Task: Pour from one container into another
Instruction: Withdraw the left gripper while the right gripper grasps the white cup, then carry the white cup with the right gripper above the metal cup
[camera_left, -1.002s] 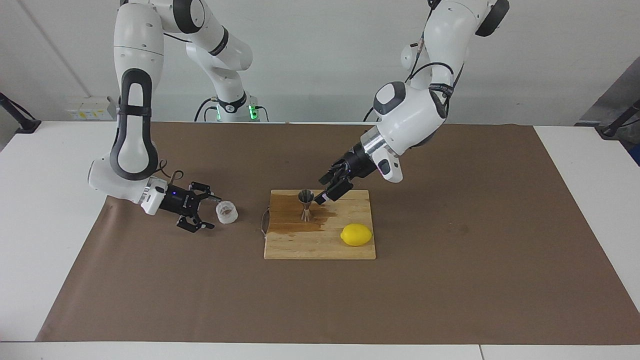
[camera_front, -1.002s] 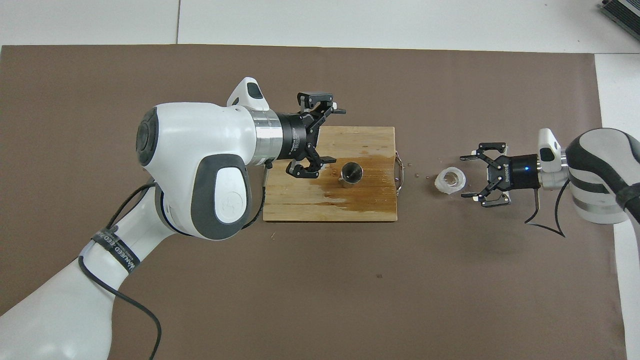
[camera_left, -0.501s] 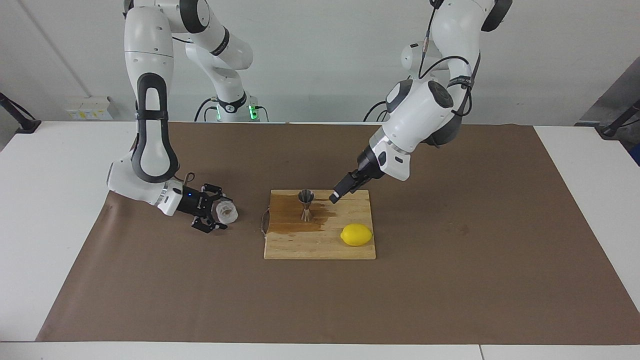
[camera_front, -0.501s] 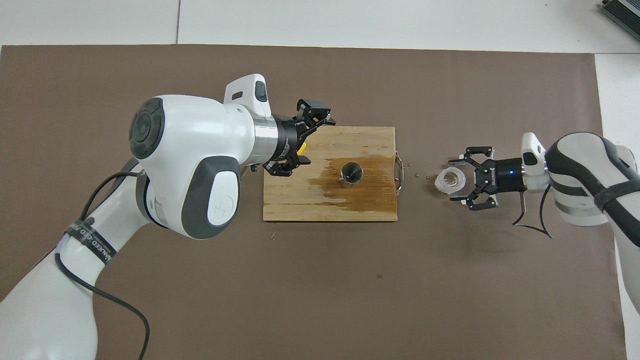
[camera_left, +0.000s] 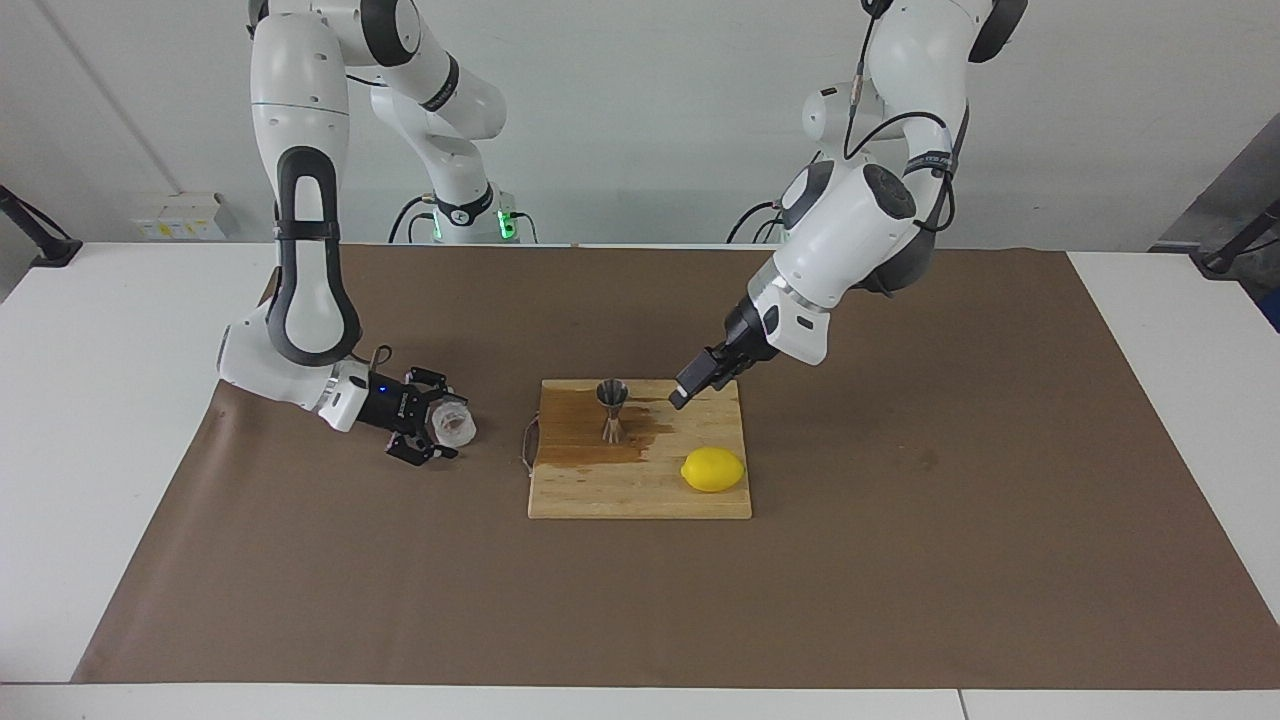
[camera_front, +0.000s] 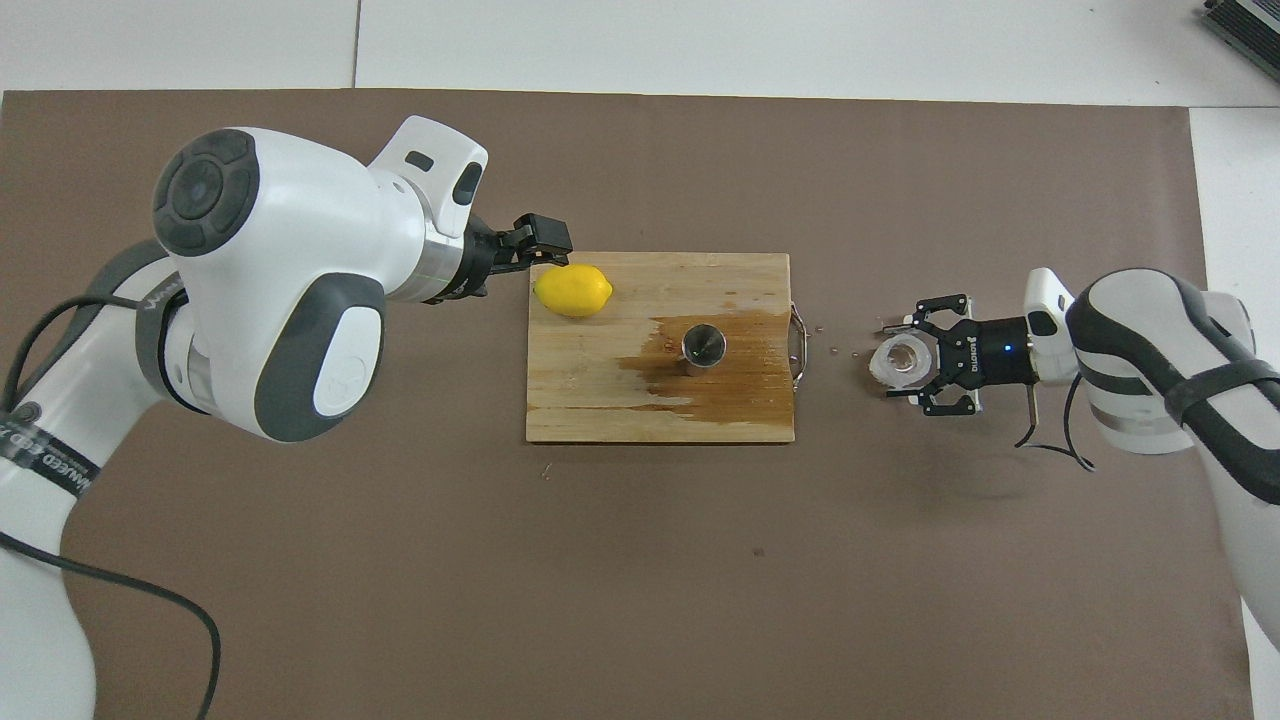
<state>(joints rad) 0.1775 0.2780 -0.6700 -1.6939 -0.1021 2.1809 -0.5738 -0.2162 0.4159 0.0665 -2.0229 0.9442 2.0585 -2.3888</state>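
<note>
The small clear glass cup (camera_left: 453, 425) (camera_front: 900, 360) stands upright on the brown paper at the right arm's end of the cutting board. My right gripper (camera_left: 437, 421) (camera_front: 912, 360) lies low around it from the side; whether it grips the cup I cannot tell. The steel jigger (camera_left: 612, 406) (camera_front: 704, 346) stands upright on the wooden board (camera_left: 640, 495) (camera_front: 600, 405), in a wet brown stain. My left gripper (camera_left: 688, 391) (camera_front: 541, 240) hangs open and empty above the board's edge farthest from the robots, apart from the jigger, on the side toward the left arm.
A yellow lemon (camera_left: 713, 469) (camera_front: 572, 291) lies on the board's corner farthest from the robots, at the left arm's end. The board's metal handle (camera_front: 800, 345) points at the cup. A few drops (camera_front: 830, 345) dot the paper between them.
My right gripper slid forward around the cup and narrowed. My left arm pulled back from the jigger, which uncovered the lemon in the overhead view.
</note>
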